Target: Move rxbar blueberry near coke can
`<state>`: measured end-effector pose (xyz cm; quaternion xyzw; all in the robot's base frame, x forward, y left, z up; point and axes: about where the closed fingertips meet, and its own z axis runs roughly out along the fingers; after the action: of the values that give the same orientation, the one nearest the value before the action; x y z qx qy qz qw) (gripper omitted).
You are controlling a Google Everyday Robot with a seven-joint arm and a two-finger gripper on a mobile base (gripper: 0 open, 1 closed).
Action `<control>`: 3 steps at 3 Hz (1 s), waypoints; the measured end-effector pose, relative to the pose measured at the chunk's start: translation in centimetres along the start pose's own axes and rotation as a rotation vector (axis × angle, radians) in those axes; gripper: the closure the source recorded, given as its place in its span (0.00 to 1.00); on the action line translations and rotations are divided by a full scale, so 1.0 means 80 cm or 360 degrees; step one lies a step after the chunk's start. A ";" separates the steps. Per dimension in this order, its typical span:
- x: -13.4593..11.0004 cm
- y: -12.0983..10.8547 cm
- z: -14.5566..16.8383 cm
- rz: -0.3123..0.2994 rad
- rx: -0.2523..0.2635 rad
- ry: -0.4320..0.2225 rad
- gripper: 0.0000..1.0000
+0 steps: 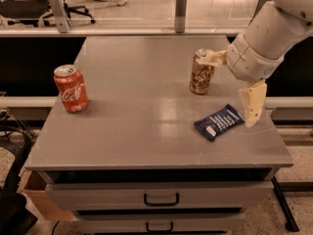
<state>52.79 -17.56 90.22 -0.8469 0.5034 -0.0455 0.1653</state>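
Observation:
The rxbar blueberry (219, 122), a dark navy wrapper with white lettering, lies flat on the grey table (142, 106) at the right front. The coke can (71, 88), red with white script, stands upright at the table's left side. My gripper (226, 91) hangs over the right side of the table, above and just right of the bar. It is open wide: one finger (210, 58) points left in front of a gold can, the other finger (254, 103) points down beside the bar's right end. It holds nothing.
A gold-orange can (201, 75) stands upright at the right middle, behind the bar and partly behind my upper finger. Drawers with handles (161, 199) are below the table front. Rails and office chairs lie beyond the far edge.

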 end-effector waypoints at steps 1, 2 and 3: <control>0.001 0.007 0.016 -0.0027 -0.0099 -0.0039 0.00; 0.003 0.026 0.023 -0.0038 -0.0210 -0.0052 0.00; 0.003 0.023 0.030 -0.0078 -0.0233 -0.0058 0.00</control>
<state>51.96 -18.04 87.31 -0.8693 0.4816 0.0029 0.1111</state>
